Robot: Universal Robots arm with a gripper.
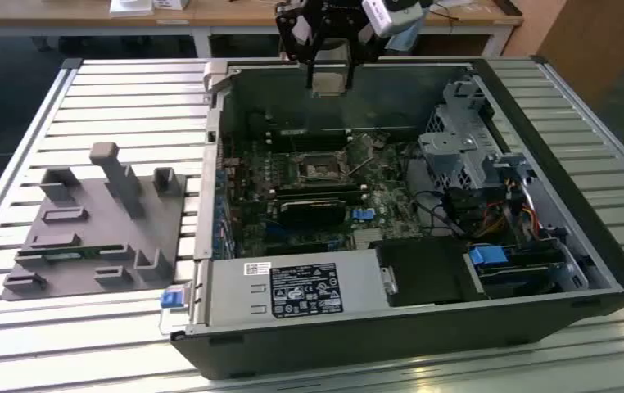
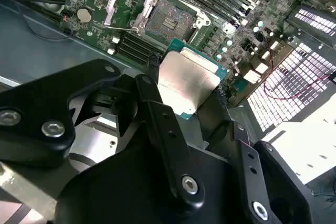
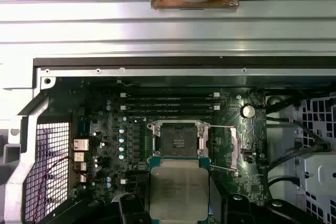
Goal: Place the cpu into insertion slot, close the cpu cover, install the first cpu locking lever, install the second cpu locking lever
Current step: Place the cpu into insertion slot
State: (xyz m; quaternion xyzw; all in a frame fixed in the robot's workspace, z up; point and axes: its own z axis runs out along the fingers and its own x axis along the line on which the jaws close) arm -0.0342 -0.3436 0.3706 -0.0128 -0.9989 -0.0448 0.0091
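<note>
In the exterior view my gripper (image 1: pixel 330 80) hangs high over the far wall of the open computer case (image 1: pixel 607 262), shut on the cpu (image 1: pixel 330 82). Both wrist views show the silver-topped cpu (image 2: pixel 186 85) (image 3: pixel 178 195) pinched by its edges between the black fingers (image 2: pixel 149 98). The insertion slot (image 1: pixel 321 170) (image 2: pixel 168 22) (image 3: pixel 176 142) lies bare on the motherboard well below the chip, its dark pin grid exposed. The cpu cover (image 2: pixel 123 3) (image 3: pixel 223 148) stands swung open beside the slot, and thin lever wires (image 3: pixel 220 127) run along it.
Long memory slots (image 3: pixel 168 100) run beside the socket, and a black card (image 1: pixel 312 209) lies near it. A power supply (image 1: pixel 290 286) and a metal drive cage (image 1: pixel 465 147) fill the case's near and right parts. A grey fixture (image 1: pixel 93 221) sits on the slatted table (image 1: pixel 72 336).
</note>
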